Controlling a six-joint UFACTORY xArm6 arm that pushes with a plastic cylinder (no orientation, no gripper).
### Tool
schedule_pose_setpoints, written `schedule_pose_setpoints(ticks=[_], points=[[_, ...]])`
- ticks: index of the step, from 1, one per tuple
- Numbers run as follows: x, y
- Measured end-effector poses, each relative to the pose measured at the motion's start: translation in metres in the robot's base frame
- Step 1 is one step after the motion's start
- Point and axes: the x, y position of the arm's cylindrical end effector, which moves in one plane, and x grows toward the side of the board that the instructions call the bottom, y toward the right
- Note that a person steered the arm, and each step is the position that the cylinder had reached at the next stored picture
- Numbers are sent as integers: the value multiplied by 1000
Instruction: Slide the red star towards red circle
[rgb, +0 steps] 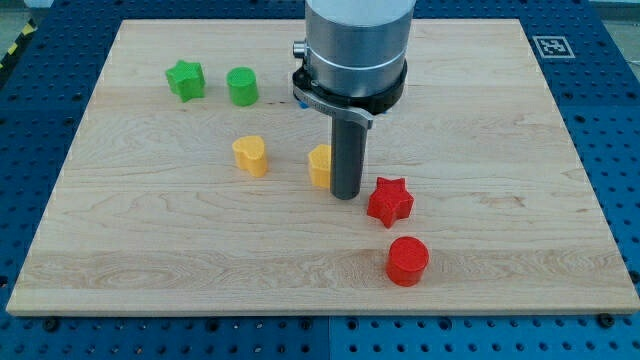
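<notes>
The red star (389, 201) lies on the wooden board right of centre. The red circle (407, 261) lies just below it and slightly to the right, a small gap between them. My tip (345, 196) rests on the board just left of the red star, close to it; contact cannot be told. The rod partly hides a yellow block (320, 165) right behind it to the left.
A yellow heart-shaped block (250, 155) lies left of the rod. A green star (185, 79) and a green circle (242, 86) lie at the upper left. The board (500, 130) sits on a blue perforated table.
</notes>
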Motion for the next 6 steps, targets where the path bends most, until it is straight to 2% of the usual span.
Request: schedule_pose_setpoints(ticks=[1, 3, 6], points=[[-1, 0], [39, 34], [71, 60]])
